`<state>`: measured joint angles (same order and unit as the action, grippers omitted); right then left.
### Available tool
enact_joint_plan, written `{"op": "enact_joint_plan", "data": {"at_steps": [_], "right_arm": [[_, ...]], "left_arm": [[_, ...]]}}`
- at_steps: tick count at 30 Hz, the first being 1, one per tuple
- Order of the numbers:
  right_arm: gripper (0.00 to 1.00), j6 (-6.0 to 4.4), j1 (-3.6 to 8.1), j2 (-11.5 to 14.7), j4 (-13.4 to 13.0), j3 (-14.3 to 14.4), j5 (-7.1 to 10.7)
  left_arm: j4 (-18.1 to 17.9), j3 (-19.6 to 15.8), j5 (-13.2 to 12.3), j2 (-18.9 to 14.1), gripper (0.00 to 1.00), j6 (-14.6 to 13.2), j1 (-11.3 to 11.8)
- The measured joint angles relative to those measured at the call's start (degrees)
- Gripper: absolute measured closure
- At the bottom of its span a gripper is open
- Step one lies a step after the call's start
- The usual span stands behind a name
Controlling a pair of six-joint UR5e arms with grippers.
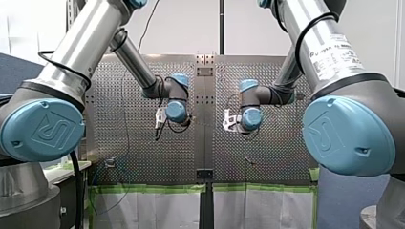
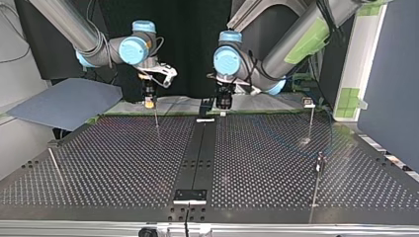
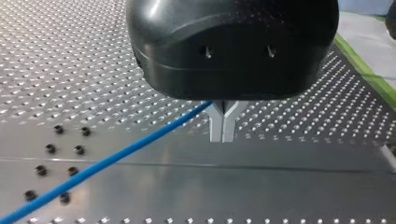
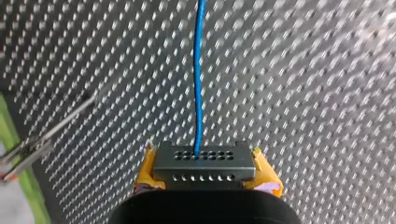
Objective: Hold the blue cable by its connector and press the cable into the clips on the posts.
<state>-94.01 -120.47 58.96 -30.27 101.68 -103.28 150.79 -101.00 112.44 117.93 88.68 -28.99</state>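
**Blue cable [image 3: 107, 160] gripped twice above the perforated surface [image 2: 123, 163]**

In the right wrist view, my right fingers [image 4: 149, 173], yellow-padded, are clamped on the grey connector [image 4: 204, 163], one pad on each side of it. The connector is a block with two rows of small holes. The cable leaves its middle and runs straight ahead above the surface.

In the left wrist view, my left fingers [image 3: 217, 128], bare metal under a black body, are pressed tip to tip. The cable comes out of the fork at their root and slants away low over the surface.

In the top view, both sets of fingers hang over the surface's far edge, on either side of its dark centre strip [image 2: 197, 148]. Thin posts [image 2: 311, 121] stand on the surface, two of them at that view's right. The cable's run near them is too faint to follow.
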Motion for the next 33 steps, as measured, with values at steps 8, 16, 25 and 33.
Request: {"op": "enact_joint_plan", "data": {"at_steps": [8,16,25,33], "right_arm": [[1.00,0.69,1.82,-0.12,-4.78,4.79,-0.37],[1.00,3.63,3.92,-2.83,-8.68,8.90,0.05],[1.00,4.29,6.40,-7.73,-12.50,9.78,1.31],[1.00,4.63,10.06,-10.32,-14.02,9.84,3.24]], "left_arm": [[-3.19,0.10,-0.38,4.10,0.98,0.69,-2.03],[-6.51,0.87,0.87,7.15,0.98,1.85,-5.37],[-6.49,4.47,1.92,11.32,0.98,1.94,-7.77],[-6.68,8.91,2.57,15.95,0.95,2.37,-9.83]]}}
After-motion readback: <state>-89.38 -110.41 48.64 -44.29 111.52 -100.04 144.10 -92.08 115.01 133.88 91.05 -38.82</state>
